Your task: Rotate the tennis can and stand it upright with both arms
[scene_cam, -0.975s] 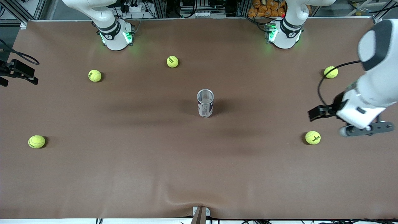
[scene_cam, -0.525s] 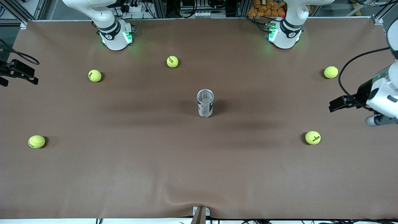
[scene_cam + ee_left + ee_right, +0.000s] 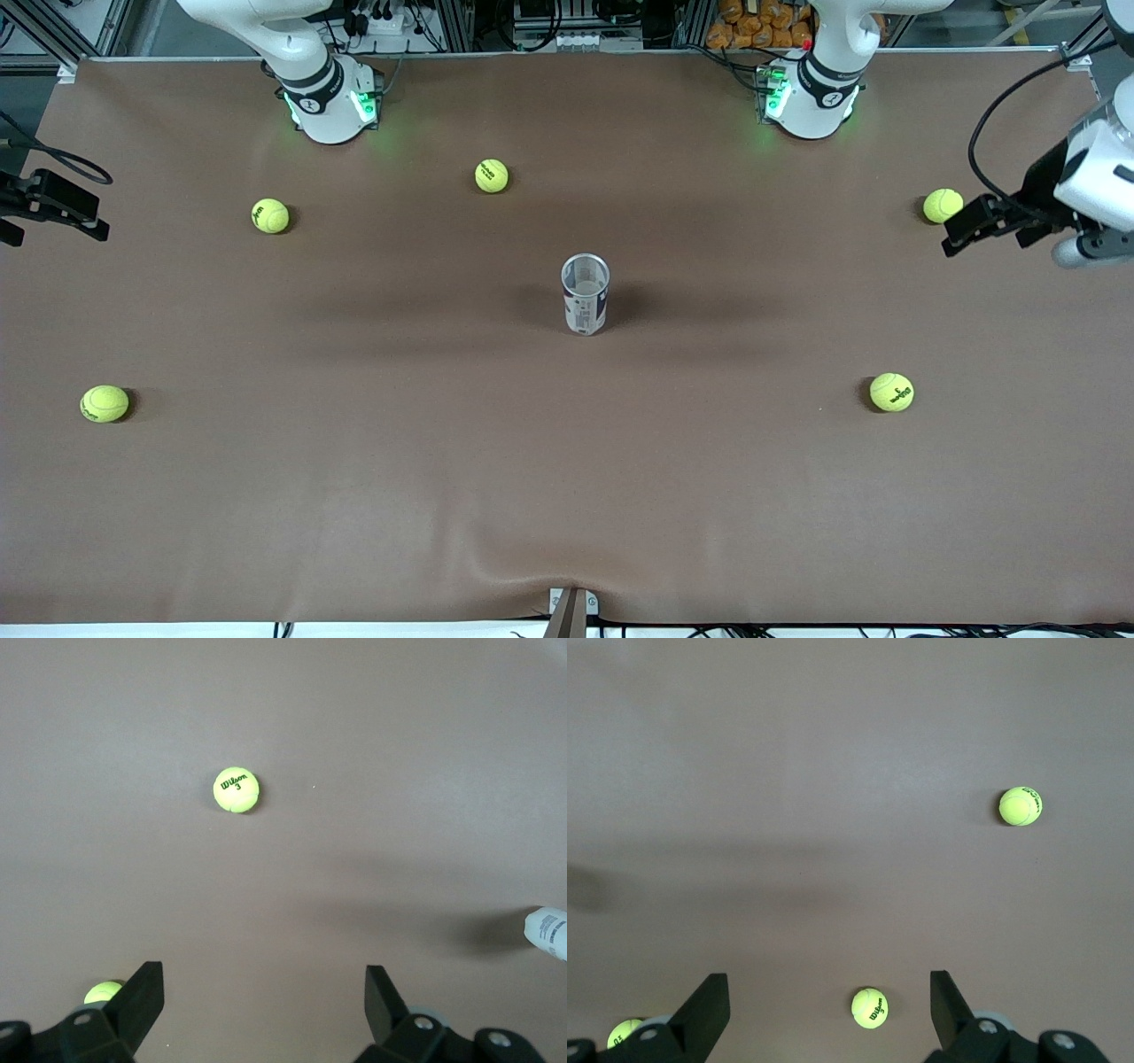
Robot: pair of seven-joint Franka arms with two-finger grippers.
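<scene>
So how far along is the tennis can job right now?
Done: the tennis can stands upright mid-table, open mouth up. In hand: nothing; the left gripper is open over the table's left-arm end, and the right gripper is open at the right-arm end. Left: seemingly nothing on the can itself.

Even, fairly bright overhead light is cast on the brown table (image 3: pixel 354 496). Broad soft shadows are thrown beside the tennis can (image 3: pixel 586 294). Green glow is spread at the 2 arm bases. No glare is seen; focus is sharp.
</scene>
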